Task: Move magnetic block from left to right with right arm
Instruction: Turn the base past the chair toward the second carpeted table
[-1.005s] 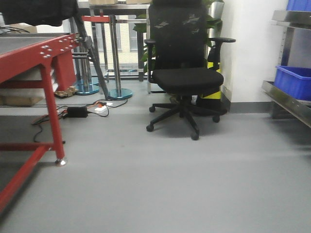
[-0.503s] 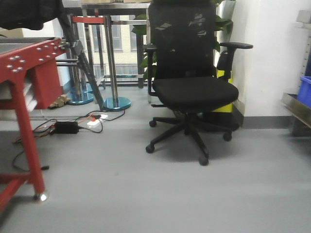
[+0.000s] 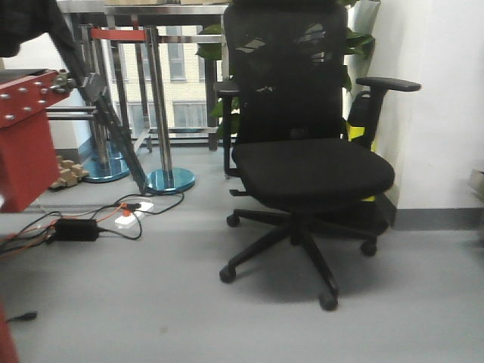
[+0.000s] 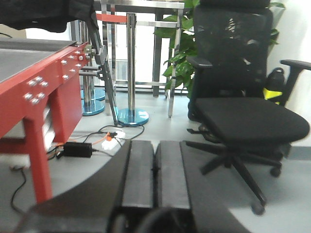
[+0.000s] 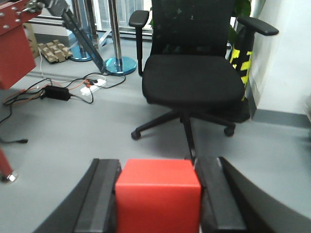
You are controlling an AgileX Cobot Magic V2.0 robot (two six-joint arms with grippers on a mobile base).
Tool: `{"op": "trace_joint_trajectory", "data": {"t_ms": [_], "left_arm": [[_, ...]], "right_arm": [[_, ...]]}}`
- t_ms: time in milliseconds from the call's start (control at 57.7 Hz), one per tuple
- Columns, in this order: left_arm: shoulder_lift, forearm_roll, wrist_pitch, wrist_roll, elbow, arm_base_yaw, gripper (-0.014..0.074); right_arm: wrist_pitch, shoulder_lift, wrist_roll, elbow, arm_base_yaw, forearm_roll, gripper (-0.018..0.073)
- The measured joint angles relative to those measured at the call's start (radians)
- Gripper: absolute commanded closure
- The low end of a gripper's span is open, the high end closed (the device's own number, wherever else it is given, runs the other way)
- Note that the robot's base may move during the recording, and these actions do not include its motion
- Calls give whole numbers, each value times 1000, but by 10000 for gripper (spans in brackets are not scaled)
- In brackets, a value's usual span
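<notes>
Closest to the right wrist camera, the small bright-red matte cube (image 5: pixel 158 199) is clamped between the dark jaws of the right gripper (image 5: pixel 158 167). A black finger (image 5: pixel 103 194) presses against each of its side faces, and the cube touches nothing else that can be seen. In the left wrist view, the left gripper (image 4: pixel 155 167) has its two flat black pads (image 4: pixel 138 170) pressed against each other with nothing between them.

Beyond both grippers spreads the smooth grey floor (image 5: pixel 73 141). On it to the left, a black power brick (image 3: pixel 76 229) and a white power strip (image 3: pixel 128 219) lie among loose cables. A red steel frame (image 4: pixel 43 92) with bolted corner plates stands at the left edge.

Further out, a black mesh-backed office chair (image 3: pixel 310 170) stands on castors in the middle. Behind it are chrome posts (image 3: pixel 155 98) on round blue bases, a green leafy plant (image 4: pixel 180 58) and, to the right, a white wall (image 3: pixel 446 113).
</notes>
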Motion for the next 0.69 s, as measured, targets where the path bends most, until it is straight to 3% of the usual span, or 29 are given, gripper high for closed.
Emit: {"op": "trace_joint_trajectory", "data": {"t_ms": [693], "left_arm": [[0, 0, 0, 0, 0, 0, 722]], "right_arm": [[0, 0, 0, 0, 0, -4, 324]]}}
